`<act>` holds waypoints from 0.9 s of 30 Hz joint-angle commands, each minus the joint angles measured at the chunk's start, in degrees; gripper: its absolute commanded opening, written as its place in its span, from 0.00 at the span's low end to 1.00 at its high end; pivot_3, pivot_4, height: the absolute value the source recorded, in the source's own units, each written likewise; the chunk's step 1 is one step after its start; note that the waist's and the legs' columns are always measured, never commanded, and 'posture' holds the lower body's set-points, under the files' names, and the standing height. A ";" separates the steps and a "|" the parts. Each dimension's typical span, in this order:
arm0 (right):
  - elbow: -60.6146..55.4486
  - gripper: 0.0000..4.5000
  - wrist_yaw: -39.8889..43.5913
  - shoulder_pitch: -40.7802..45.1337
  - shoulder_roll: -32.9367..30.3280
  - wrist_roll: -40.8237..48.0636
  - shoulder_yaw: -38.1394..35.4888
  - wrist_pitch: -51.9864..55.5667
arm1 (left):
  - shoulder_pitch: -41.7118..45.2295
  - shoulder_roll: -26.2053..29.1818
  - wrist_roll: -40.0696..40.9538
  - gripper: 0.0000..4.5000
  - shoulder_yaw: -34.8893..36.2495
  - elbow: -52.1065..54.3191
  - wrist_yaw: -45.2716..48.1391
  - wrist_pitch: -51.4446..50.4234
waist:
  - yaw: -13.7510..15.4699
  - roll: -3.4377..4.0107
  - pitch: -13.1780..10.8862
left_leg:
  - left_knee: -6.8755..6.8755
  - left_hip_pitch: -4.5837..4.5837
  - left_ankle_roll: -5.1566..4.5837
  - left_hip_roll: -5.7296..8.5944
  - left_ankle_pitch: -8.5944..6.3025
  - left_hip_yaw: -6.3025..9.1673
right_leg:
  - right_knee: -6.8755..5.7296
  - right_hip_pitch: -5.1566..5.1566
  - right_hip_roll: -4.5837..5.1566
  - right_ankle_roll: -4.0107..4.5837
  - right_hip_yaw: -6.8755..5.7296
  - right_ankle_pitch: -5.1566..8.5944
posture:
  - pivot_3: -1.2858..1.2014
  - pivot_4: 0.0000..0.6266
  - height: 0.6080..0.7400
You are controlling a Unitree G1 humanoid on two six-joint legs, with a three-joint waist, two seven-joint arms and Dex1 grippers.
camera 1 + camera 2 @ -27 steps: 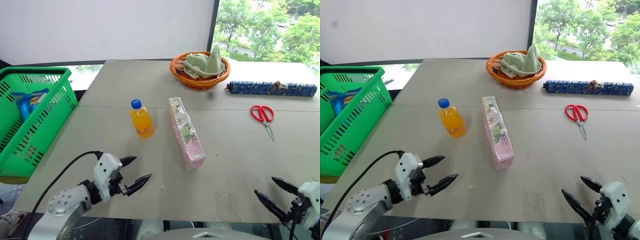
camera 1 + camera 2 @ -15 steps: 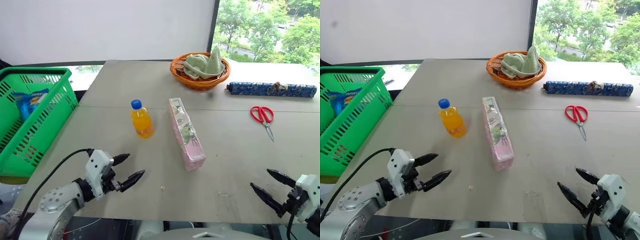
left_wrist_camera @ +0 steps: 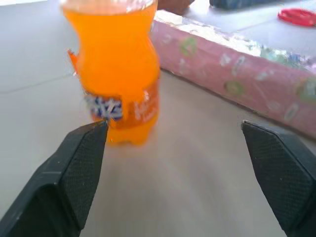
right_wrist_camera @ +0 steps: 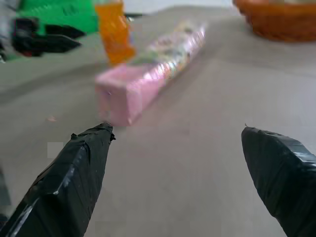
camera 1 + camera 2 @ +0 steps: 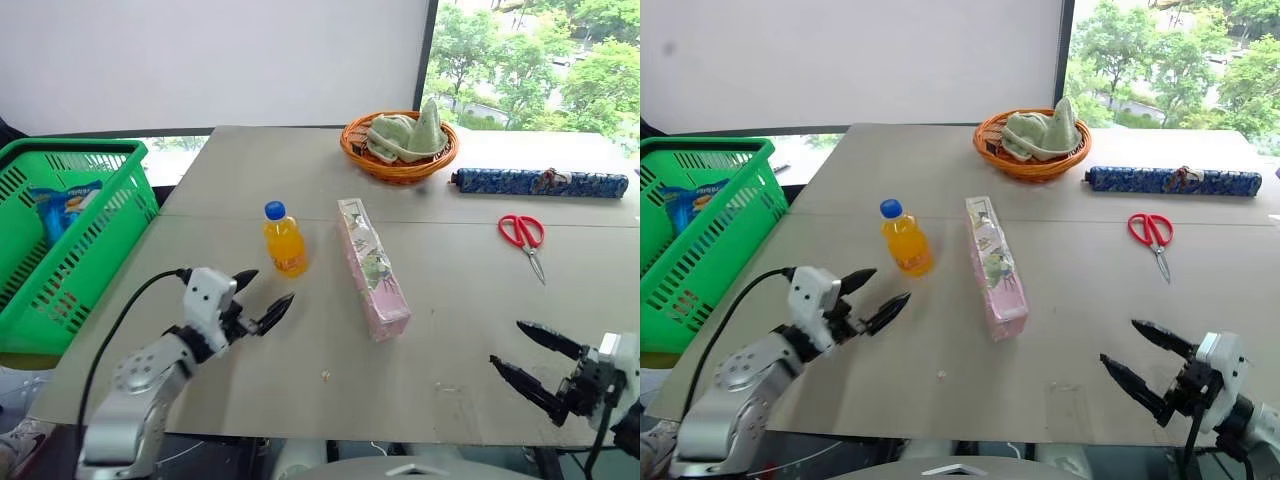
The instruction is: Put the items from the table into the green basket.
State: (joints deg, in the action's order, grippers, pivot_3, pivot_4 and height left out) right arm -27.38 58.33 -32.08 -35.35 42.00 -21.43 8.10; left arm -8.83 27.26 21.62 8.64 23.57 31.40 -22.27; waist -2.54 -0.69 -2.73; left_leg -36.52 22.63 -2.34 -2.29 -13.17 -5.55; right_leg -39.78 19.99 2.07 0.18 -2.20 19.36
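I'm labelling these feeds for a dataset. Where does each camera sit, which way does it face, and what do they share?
Head views, left and right eye: on the head, looking forward and down over the table, with the left gripper and right gripper both open.
Left wrist view: on the left wrist, facing the orange bottle; its own fingers rise below.
Right wrist view: on the right wrist, facing the pink box; its fingers show.
Both wrist views share bottle and box.

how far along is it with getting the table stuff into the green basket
Done: the green basket already holds a blue packet. In hand: nothing; the left gripper, jaws open, points at the orange-drink bottle. Left: bottle and pink floral box, both on the table.
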 commanded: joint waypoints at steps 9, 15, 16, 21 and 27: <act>-10.00 1.00 -4.04 10.86 -7.36 8.92 -2.66 8.82 | 8.92 -5.93 -11.04 0.99 -5.70 -2.90 -10.33 6.32 | 0.03 -0.37 0.32 | -0.11 -0.01 -0.01 0.01 -0.01 0.05 | 0.02 -0.12 -0.09 -0.02 0.03 -0.02 | 0.46 0.00 1.00; -9.27 1.00 -4.64 12.68 -7.17 8.43 -2.47 9.92 | 8.79 -8.10 -11.55 0.99 -6.36 -5.37 -10.49 8.31 | 0.14 -0.47 0.39 | -0.13 -0.04 -0.01 0.00 0.00 0.07 | -0.01 -0.13 -0.09 -0.02 0.03 -0.03 | 0.46 0.00 1.00; -9.10 1.00 -4.53 12.53 -7.02 8.13 -2.51 9.85 | 8.75 -8.59 -11.15 0.99 -6.03 -5.57 -10.67 8.18 | 0.11 -0.48 0.39 | -0.15 -0.03 -0.02 0.00 -0.01 0.06 | -0.01 -0.14 -0.09 -0.02 0.03 -0.03 | 0.46 0.00 1.00; -9.13 1.00 -5.41 12.52 -5.84 7.51 -2.03 9.73 | 10.72 -9.43 -12.90 0.99 -5.16 -9.29 -12.91 9.28 | 0.08 -0.48 0.42 | -0.18 -0.04 -0.01 0.00 0.00 0.07 | -0.04 -0.14 -0.09 -0.03 0.03 -0.03 | 0.46 0.00 1.00; -10.15 1.00 -5.23 12.55 -4.71 7.04 -1.15 9.34 | 15.28 -10.29 -14.56 0.99 -5.93 -14.13 -14.08 10.87 | 0.02 -0.54 0.45 | -0.25 -0.02 -0.02 0.01 0.00 0.07 | -0.07 -0.15 -0.10 -0.05 0.02 -0.05 | 0.45 0.00 1.00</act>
State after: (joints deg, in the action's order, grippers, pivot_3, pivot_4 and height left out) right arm -35.57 53.25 -19.83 -40.12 49.23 -22.22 18.16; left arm 5.30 16.94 7.85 2.25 9.23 17.93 -13.18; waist -2.51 -1.23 -2.28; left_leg -36.78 22.61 -2.36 -2.28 -13.18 -5.49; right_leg -39.83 19.83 1.97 0.12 -2.17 19.31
